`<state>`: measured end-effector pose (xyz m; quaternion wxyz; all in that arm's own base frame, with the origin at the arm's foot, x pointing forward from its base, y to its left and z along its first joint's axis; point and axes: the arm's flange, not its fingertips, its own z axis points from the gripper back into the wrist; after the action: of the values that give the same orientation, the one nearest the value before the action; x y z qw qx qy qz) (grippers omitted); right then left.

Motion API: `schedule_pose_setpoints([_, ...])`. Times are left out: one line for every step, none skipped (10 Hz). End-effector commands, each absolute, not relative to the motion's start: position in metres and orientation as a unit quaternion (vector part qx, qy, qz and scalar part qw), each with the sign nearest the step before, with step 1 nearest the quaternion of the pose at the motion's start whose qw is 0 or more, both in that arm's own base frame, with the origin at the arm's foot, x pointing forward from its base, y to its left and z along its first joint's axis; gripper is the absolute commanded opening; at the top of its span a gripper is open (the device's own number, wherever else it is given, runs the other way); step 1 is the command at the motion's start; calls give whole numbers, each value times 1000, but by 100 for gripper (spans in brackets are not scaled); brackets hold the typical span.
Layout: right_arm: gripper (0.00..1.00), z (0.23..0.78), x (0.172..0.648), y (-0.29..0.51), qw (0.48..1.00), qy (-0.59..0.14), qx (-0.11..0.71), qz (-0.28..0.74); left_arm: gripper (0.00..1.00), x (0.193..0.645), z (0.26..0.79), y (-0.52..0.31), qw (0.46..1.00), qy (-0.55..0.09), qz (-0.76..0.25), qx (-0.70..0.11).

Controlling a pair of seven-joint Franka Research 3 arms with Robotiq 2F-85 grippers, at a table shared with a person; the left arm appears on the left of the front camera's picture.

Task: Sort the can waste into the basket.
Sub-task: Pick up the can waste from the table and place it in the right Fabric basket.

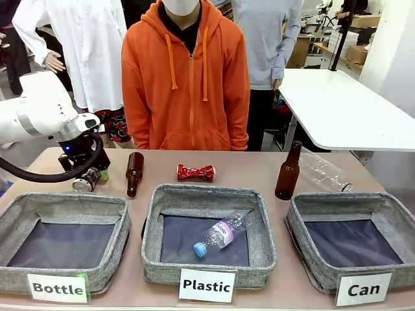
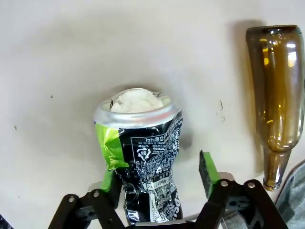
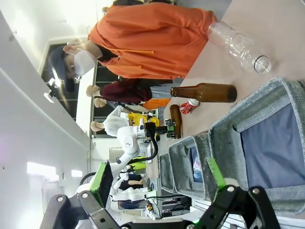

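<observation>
In the left part of the front view, the left gripper [image 1: 87, 176] is reaching down to the table [image 1: 246, 162] with the silver-grey can [image 1: 83, 184] sitting between its fingers. In the left wrist view the jaws are standing released rather than clenched: one green pad [image 2: 107, 182], at lower left, is lying against the dented side of the can, while the other pad [image 2: 208, 171], at lower right, is standing clear of it with bare table showing between. A lying brown bottle [image 1: 134, 173] is resting just to the right of that can. The red can [image 1: 196, 172] is lying on its side near the middle of the frame, behind the basket labelled "Plastic" [image 1: 207, 192], which is holding a clear plastic bottle [image 1: 220, 234]. The basket labelled "Can" [image 1: 350, 198] is sitting at lower right, well apart from both cans, with an upright brown bottle [image 1: 288, 172] just behind its left corner. In the right wrist view, the right gripper [image 3: 159, 177] is hanging spread wide with nothing between its pads. A person in an orange hoodie [image 1: 188, 78] is standing at the far edge.
</observation>
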<state>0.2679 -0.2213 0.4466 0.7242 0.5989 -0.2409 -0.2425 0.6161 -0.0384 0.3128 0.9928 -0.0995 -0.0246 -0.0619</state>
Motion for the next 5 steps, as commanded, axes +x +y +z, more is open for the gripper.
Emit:
schedule_pose_setpoints([100,450,271,-223,719,-252,603,-235,41,611,312,-39,994,-26,-65,-88])
schedule_pose_setpoints([100,450,271,-223,719,-252,603,-235,35,610,311,-40,994,-24,-67,-87])
schedule_pose_setpoints([100,450,271,-223,719,-252,603,-235,25,610,311,-40,994,-23,-67,-85])
schedule_pose_setpoints([100,450,271,-223,719,-252,603,-235,0,610,311,-40,994,-21,-66,-83])
schedule_pose_setpoints([100,450,271,-223,719,-252,603,-235,4,610,311,-40,994,-21,-68,-82])
